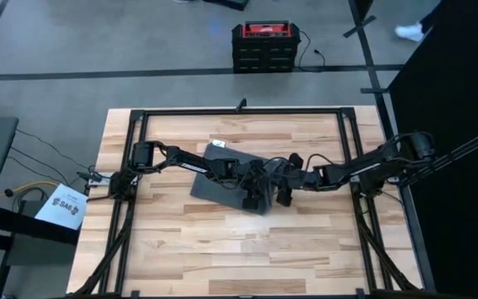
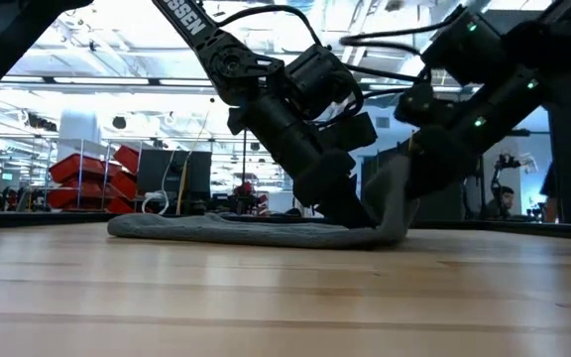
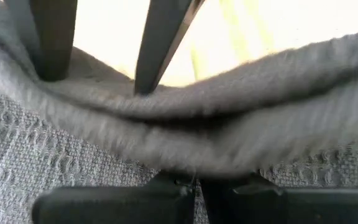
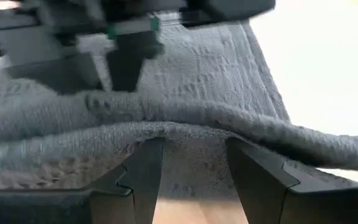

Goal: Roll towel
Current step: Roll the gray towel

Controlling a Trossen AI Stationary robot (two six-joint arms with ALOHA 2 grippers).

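The dark grey towel (image 1: pixel 218 178) lies flat on the wooden table's middle, except its right edge (image 2: pixel 397 198), which stands up off the wood. My left gripper (image 2: pixel 360 218) comes down from the left, shut, with its tips on the towel just inside that raised edge. My right gripper (image 4: pixel 191 149) reaches in from the right, open, at the raised edge. In the left wrist view the towel's raised fold (image 3: pixel 229 106) fills the picture, with my right gripper's two fingers beyond it. My left gripper presses its shut fingers (image 3: pixel 194 186) down on the towel's flat part (image 2: pixel 335 230) close to the raised edge, slanting down from the table's left. The towel lies on the table under them. My right gripper has both open fingers (image 4: pixel 145 168) under the towel's right edge (image 4: pixel 216 121), slanting in from the table's right. That edge rests on the fingers and stands up; the rest of the towel lies flat.
A black frame (image 1: pixel 239 112) runs round the tabletop. Bare wood (image 1: pixel 247 257) spreads toward the near edge. A red and black case (image 1: pixel 262 46) stands on the floor beyond the far edge. A paper sheet (image 1: pixel 65 206) lies off the table's left.
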